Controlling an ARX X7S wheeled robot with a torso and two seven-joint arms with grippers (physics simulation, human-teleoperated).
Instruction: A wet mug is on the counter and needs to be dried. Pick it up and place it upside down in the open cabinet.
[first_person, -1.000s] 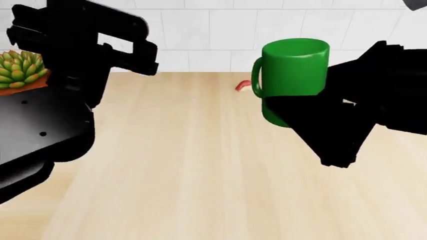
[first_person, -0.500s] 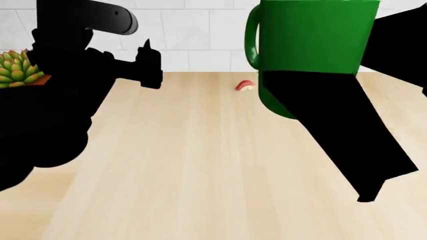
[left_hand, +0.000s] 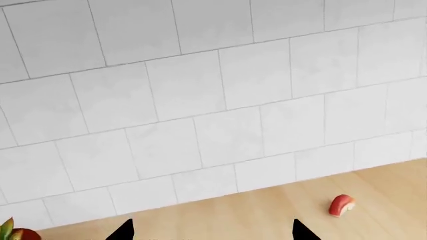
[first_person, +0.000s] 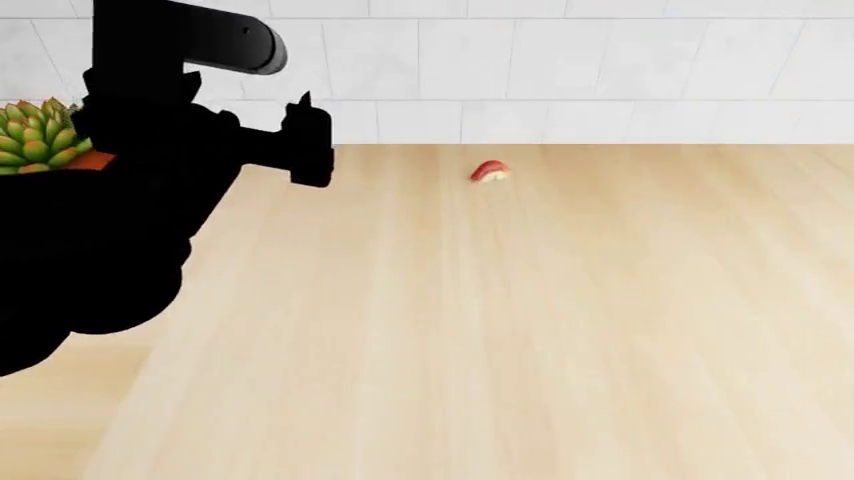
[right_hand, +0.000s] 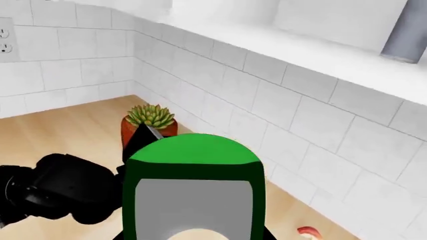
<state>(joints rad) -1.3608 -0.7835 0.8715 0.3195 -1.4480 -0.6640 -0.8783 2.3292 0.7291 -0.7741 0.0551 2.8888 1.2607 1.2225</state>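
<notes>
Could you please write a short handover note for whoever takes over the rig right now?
Right gripper: out of the head view, raised; the right wrist view shows the green mug right at the camera, evidently gripped.
Left gripper: open, empty, above the counter near the potted succulent.
Done: mug is off the counter.
Left: keep it upside down and set it in the cabinet, not identifiable here.

You are seeing no readable text, label, brand, number or sign in any view. Mug (right_hand: 193, 165) is showing plain green surface, no print. Wall tiles (left_hand: 200, 100) are showing blank white faces. Desk (first_person: 534, 320) is showing bare wood grain only, nothing written on it.
</notes>
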